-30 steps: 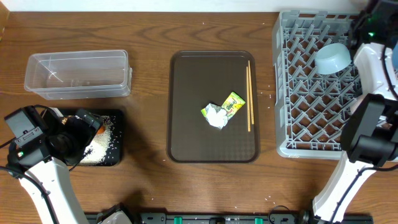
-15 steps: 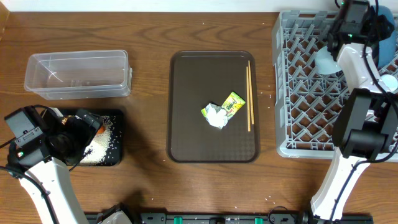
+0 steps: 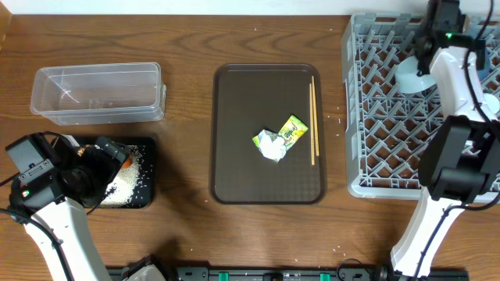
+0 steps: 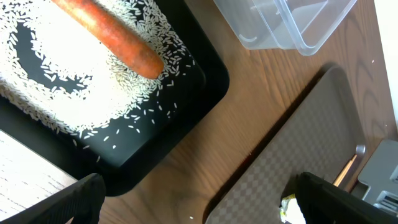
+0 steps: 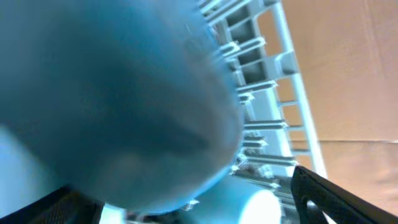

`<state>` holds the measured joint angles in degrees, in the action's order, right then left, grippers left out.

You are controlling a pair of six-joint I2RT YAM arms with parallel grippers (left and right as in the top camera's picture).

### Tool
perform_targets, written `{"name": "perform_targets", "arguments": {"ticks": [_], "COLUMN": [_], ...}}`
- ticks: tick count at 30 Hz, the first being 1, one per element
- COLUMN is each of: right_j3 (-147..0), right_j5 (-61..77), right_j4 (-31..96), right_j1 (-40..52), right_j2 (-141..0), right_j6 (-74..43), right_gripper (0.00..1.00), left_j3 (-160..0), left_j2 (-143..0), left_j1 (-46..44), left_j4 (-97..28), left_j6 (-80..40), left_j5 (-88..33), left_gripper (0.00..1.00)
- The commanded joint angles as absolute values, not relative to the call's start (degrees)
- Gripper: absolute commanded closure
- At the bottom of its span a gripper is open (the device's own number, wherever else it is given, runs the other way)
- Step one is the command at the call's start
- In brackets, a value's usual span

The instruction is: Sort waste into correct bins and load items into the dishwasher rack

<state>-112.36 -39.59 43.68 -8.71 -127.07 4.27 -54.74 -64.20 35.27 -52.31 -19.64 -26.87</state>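
From overhead, the pale blue bowl (image 3: 408,75) rests among the pegs in the far rows of the dishwasher rack (image 3: 353,117), toward its left wall, with the right gripper (image 3: 436,31) just above it. We judge this to be the loading of another, darker blue item, so the fingers should clear the bowl's rim before any sideways move. In the left wrist view, the left gripper (image 4: 205,202) is spread wide and empty by the edge of the black tray (image 4: 205,81), where the carrot (image 4: 112,40) lies among rice grains (image 4: 74,93). The right wrist view is filled by the blurred darker blue item, the fingers wide apart with it held between them. We would set the item down in the rack, watching that the bowl does not tip.
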Motion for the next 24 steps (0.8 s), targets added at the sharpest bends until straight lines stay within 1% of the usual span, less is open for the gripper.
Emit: {"name": "perform_targets", "arguments": {"ticks": [1, 5, 8, 9, 10, 15, 17, 18, 20, 24], "right_j3": [-118.8, -128.18, -134.98, -137.29, -138.76, -141.75, -141.73, -141.4, -140.59, -138.82], "right_j5": [-25.43, -15.49, -4.67, 0.93, 5.39, 34.81, 43.03, 45.19, 44.34, 31.59], "right_j4": [47.62, 54.81, 59.99, 62.06, 63.53, 69.38, 70.17, 70.63, 71.33, 74.61], "right_j1": [-7.2, -7.31, -7.29, -7.18, -7.03, -5.74, -4.64, -3.53, -1.17, 6.11], "right_j2": [-126.65, -126.63, -126.48, -126.28, -126.1, -124.55, -124.49, -124.51, -124.51, -124.53], "right_j6": [-4.93, -7.88, -7.94, -8.08, -8.14, -8.14, -8.12, -8.12, -8.08, -8.12], "right_gripper": [0.1, 0.1, 0.09, 0.03, 0.01, 0.01, 0.01, 0.01, 0.01, 0.01], "left_j3": [-54.87, -54.87, -54.87, -54.87, -54.87, -54.87, -54.87, -54.87, -54.87, -54.87], "left_j2": [-64.31, -64.31, -64.31, -64.31, -64.31, -64.31, -64.31, -64.31, -64.31, -64.31], "left_j1": [35.62, 35.62, 35.62, 35.62, 35.62, 35.62, 35.62, 35.62, 35.62, 35.62], "left_j4": [-52.42, -52.42, -52.42, -52.42, -52.42, -52.42, -52.42, -52.42, -52.42, -52.42], "left_j6": [-19.16, -19.14, -19.14, -19.14, -19.14, -19.14, -19.16, -19.16, -19.16, -19.14], "left_j5": [-27.4, -27.4, -27.4, -27.4, -27.4, -27.4, -27.4, -27.4, -27.4, -27.4], "left_gripper": [0.02, 0.02, 0.02, 0.02, 0.02, 0.02, 0.02, 0.02, 0.02, 0.02]}}
